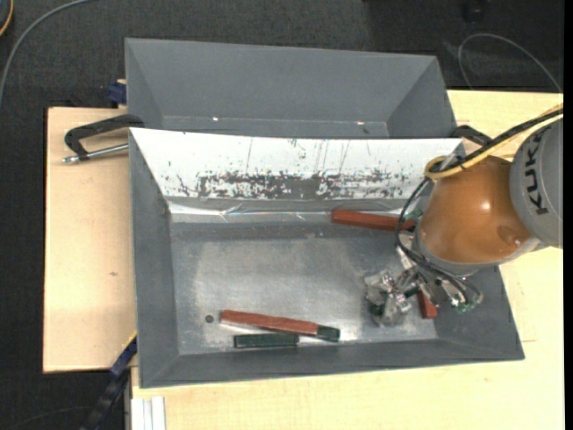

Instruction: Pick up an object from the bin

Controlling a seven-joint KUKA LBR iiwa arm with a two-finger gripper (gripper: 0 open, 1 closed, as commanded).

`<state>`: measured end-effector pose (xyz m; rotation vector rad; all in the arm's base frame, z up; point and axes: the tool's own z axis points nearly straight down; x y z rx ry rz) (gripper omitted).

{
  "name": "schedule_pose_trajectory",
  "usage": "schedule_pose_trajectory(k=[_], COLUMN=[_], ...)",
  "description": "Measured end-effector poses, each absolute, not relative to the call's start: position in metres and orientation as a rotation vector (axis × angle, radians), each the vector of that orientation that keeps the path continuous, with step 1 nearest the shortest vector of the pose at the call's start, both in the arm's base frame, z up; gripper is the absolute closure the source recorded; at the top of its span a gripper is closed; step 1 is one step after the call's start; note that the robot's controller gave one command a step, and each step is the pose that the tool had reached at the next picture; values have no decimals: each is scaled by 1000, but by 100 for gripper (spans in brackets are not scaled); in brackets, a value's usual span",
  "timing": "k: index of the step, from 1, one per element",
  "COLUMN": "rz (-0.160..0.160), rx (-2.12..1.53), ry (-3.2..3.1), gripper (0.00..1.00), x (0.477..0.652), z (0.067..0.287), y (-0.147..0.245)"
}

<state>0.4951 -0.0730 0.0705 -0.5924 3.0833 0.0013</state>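
My gripper [389, 299] is low over the bin floor at the front right, just below the arm's orange cover. A red-brown stick [365, 218] lies along the back wall right behind it, its right end hidden by the cover. Left of the gripper, near the front wall, lies a longer red-brown stick with a dark green tip [276, 324]. A short dark green bar [266, 340] lies against that stick's front side. I can make out nothing held in the gripper.
The arm and its orange cover hang over the bin's right side, hiding the floor there. A small dark speck [209, 320] sits by the left end of the long stick. The bin's walls slope in close on the gripper's front and right.
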Motion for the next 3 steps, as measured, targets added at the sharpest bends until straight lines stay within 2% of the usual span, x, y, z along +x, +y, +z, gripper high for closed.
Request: schedule_pose_trajectory(k=[1,2,3], rz=[-1,-10,-7], rx=[-1018,-941,-931], ry=[2964,2986,2991], gripper=[100,100,100], x=[534,504,511], z=[71,175,233], y=[-85,-119,-137])
